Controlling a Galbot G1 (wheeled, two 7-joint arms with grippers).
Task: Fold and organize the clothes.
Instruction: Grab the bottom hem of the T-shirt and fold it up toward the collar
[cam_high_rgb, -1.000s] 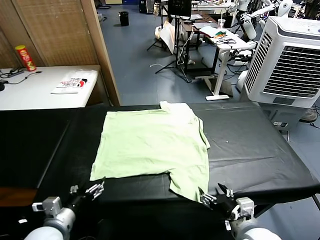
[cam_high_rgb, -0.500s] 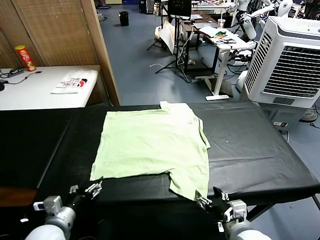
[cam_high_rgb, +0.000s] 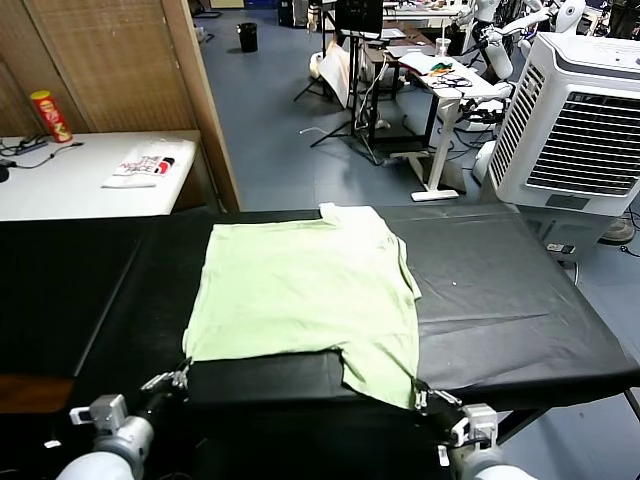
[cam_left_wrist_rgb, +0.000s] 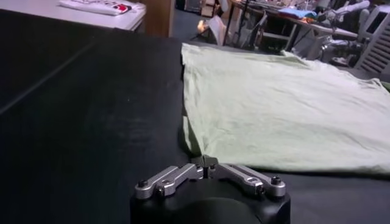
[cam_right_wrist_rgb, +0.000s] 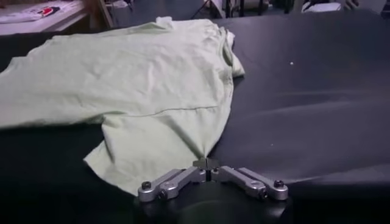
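Pale light-green short-sleeved shirt (cam_high_rgb: 305, 290) spread flat on black cloth-covered table (cam_high_rgb: 500, 300), near edge. Left gripper (cam_high_rgb: 172, 380) clenched on near-left hem corner; right gripper (cam_high_rgb: 422, 398) clenched on near-right sleeve corner. White side table (cam_high_rgb: 70, 185) with red can (cam_high_rgb: 50, 115) behind left; white air cooler (cam_high_rgb: 575, 120) behind right; blue floor (cam_high_rgb: 280, 120).

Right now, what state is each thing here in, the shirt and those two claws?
Shirt: spread flat on the black table, unfolded, both near corners pinched.
Left gripper: shut on the shirt's near left corner.
Right gripper: shut on the shirt's near right corner, at the table's front edge.
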